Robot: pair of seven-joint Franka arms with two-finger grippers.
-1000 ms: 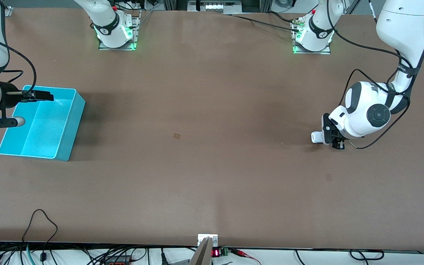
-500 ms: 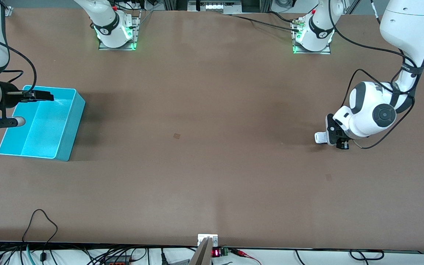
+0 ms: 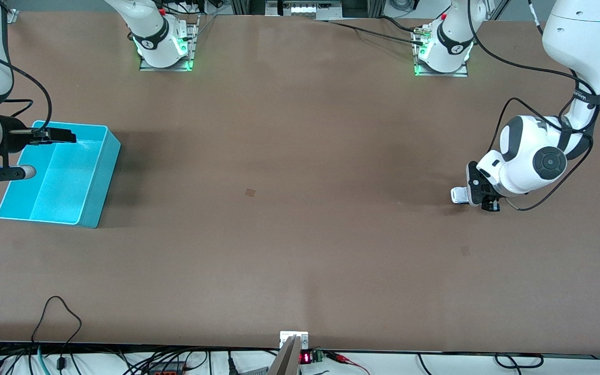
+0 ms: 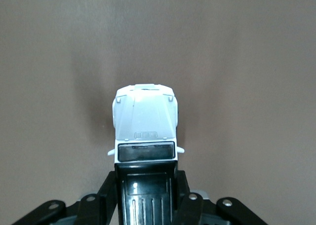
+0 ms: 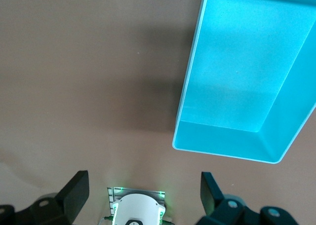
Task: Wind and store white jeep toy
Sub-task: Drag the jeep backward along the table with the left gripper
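Note:
The white jeep toy (image 3: pixel 459 195), with a black roof and dark windows, sits low on the brown table near the left arm's end. My left gripper (image 3: pixel 479 200) is shut on its rear half. In the left wrist view the jeep (image 4: pixel 145 121) points its hood away from the gripper (image 4: pixel 145 185), whose black fingers (image 4: pixel 109 193) press its sides. My right gripper (image 3: pixel 45 154) is open and empty, held over the turquoise bin (image 3: pixel 104 177) at the right arm's end. The right wrist view shows the bin (image 5: pixel 222 141) empty beyond the spread fingers (image 5: pixel 74 190).
The brown table (image 3: pixel 289 208) stretches between the jeep and the bin, with two small marks on it. Both arm bases (image 3: pixel 164 47) stand along the edge farthest from the front camera. Cables lie past the edge nearest the front camera.
My left gripper has slid a little toward the left arm's end of the table, taking the jeep with it, rear first. The right arm has not moved.

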